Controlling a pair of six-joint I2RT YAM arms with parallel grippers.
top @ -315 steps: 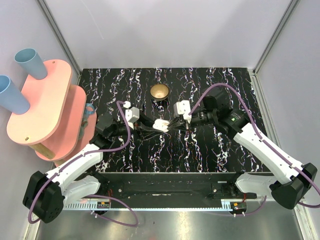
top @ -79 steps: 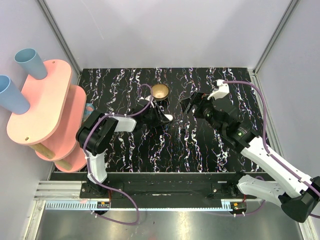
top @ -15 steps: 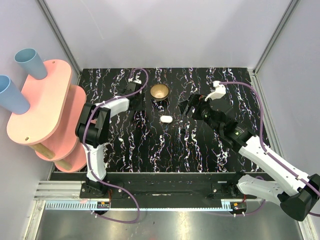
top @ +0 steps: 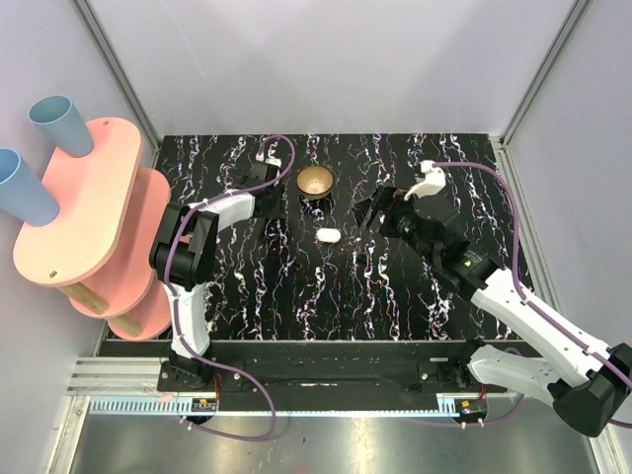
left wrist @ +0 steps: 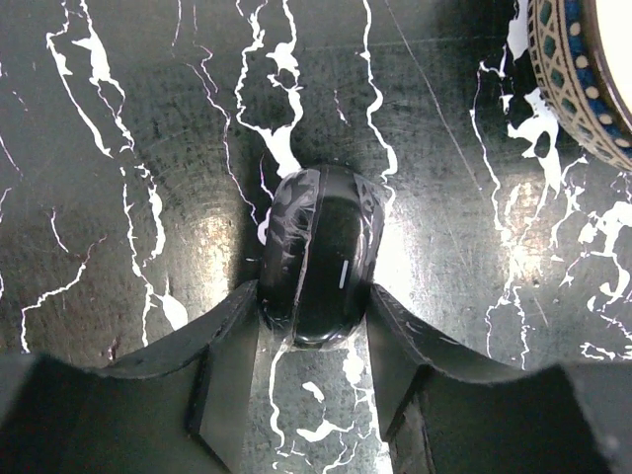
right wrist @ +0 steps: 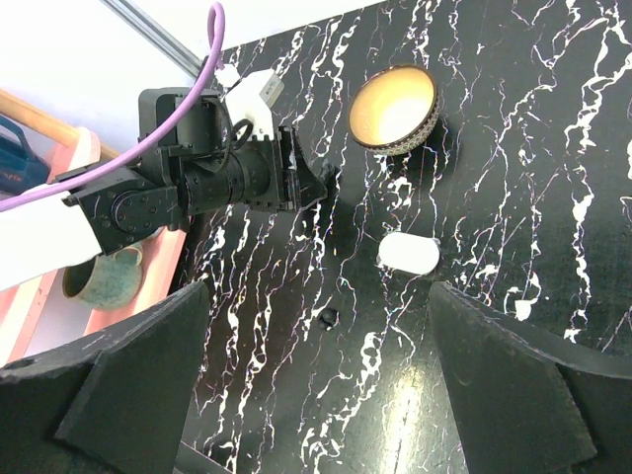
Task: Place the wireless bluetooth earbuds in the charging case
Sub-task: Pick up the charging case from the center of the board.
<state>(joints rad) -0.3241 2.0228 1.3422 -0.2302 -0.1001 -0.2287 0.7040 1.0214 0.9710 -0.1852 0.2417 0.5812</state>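
The left fingers [left wrist: 197, 355] pinch a small glossy black bud [left wrist: 321, 255]. One tip presses on each side of its near half. The bud sits on the worktop [left wrist: 118, 197], and its far half sticks out past the tips. It is oval, with a thin pale dash on top. Farther out, ahead of these fingers and to the right in the wrist view, is the patterned rim of the bowl [left wrist: 578, 69], well apart from the bud.

The right fingers [right wrist: 128, 375] are spread wide above the worktop and hold nothing. A tiny black speck [right wrist: 329, 317] lies on the worktop just ahead of the gap between them; it is too small to tell what it is. Beyond the speck, ahead of the gap and toward the right-hand finger in the wrist view, the white case [right wrist: 409, 252] lies flat and shut, touching neither finger. Farther on is the bowl, upright and apart from the case. Level with it, toward the other finger, the left arm [right wrist: 197, 188] reaches in with its tips down at the worktop.
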